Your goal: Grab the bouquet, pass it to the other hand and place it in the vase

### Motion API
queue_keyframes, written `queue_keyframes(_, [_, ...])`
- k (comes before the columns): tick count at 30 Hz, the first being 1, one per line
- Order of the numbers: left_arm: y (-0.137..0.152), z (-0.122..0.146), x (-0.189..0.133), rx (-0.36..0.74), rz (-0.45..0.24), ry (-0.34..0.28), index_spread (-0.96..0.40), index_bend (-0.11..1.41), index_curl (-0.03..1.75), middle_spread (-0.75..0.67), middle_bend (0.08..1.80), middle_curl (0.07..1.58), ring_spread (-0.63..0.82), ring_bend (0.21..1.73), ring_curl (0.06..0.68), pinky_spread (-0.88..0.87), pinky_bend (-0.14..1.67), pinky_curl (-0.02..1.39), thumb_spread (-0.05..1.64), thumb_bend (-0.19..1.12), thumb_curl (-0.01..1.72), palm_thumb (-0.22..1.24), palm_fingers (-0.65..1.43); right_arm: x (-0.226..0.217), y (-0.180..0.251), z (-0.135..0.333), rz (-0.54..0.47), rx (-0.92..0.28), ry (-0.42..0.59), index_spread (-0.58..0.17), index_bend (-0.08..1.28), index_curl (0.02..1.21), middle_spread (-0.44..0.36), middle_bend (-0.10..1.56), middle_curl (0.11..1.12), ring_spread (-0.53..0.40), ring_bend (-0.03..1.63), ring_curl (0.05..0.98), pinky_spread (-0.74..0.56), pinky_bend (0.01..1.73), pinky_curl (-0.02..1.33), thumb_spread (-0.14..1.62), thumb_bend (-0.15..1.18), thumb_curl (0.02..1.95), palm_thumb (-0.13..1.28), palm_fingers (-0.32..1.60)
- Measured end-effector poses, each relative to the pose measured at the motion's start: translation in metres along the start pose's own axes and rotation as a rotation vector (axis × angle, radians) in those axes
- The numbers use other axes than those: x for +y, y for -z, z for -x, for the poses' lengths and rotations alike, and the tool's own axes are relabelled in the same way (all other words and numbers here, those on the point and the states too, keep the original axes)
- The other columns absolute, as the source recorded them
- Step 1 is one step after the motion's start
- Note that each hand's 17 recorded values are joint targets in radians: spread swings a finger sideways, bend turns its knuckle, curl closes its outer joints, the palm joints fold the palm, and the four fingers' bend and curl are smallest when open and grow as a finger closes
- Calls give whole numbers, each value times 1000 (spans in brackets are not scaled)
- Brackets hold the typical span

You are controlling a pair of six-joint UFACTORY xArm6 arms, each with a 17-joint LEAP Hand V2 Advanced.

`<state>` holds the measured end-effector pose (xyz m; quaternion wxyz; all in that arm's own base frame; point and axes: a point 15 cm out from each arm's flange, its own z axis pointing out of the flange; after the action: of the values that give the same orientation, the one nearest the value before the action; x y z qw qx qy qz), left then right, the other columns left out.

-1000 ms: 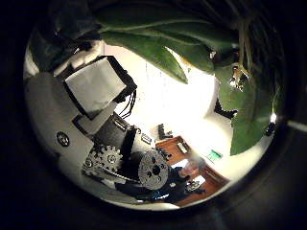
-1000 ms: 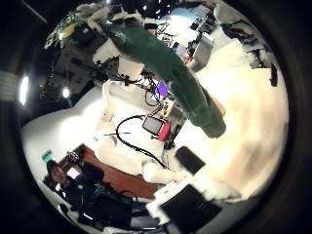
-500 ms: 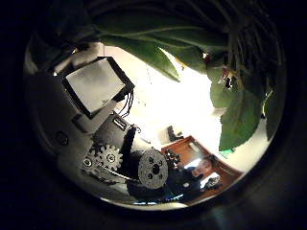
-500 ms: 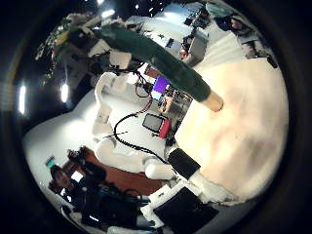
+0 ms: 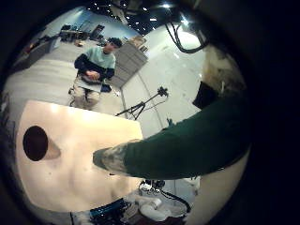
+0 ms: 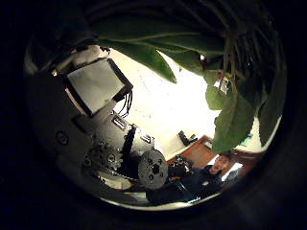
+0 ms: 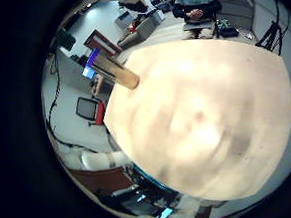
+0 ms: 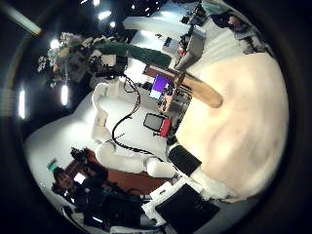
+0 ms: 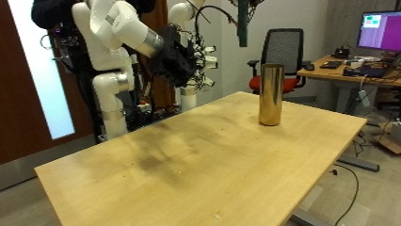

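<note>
In the outside view a tall gold vase (image 9: 269, 94) stands upright on the wooden table (image 9: 188, 160) near its far corner. A dark hand (image 9: 178, 56) hangs past the table's far edge, away from the vase; the bouquet is not clear there. The left thumb side palm view is filled with the bouquet's leaves (image 6: 230, 115). The left little finger side palm view shows the wrapped stem (image 5: 178, 145) reaching over the table, with the vase mouth (image 5: 36, 142) below. My left hand is shut on the bouquet. The right thumb side palm view shows the bouquet (image 8: 146, 60) away from my open right hand (image 8: 185, 200).
Office chairs (image 9: 286, 52) and desks with screens (image 9: 378, 33) stand beyond the table. A wooden door (image 9: 19, 85) is behind the arms. The right little finger side palm view shows the table top (image 7: 205, 105) and the gold vase standing on it.
In the right thumb side palm view the bouquet's stem has drawn away from that palm and now shows smaller. In the left thumb side palm view the leaves have shifted a little.
</note>
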<state>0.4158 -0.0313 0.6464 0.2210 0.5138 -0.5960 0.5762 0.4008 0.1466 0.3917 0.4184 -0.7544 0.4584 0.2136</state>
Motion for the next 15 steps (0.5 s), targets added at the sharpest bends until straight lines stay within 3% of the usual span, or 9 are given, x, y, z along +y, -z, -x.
queue_keyframes(9, [39,24,2,-54,-88,6,-699,191,1607,-484,1165,883,-425,1408,550,-596,1060,759,232,-21,919,1117,1081,0,-7,6,14,-8,4,-320,168,270,181,184,304,209,466,232,432,529,336,955,-29,355,581,57])
queue_keyframes(15, [50,39,2,-59,-118,16,-656,190,1630,-482,1165,883,-425,1407,551,-603,1049,772,220,-21,930,1116,1082,1,-7,6,16,-10,-2,-324,169,280,178,184,297,210,447,231,430,517,321,958,-29,353,583,69])
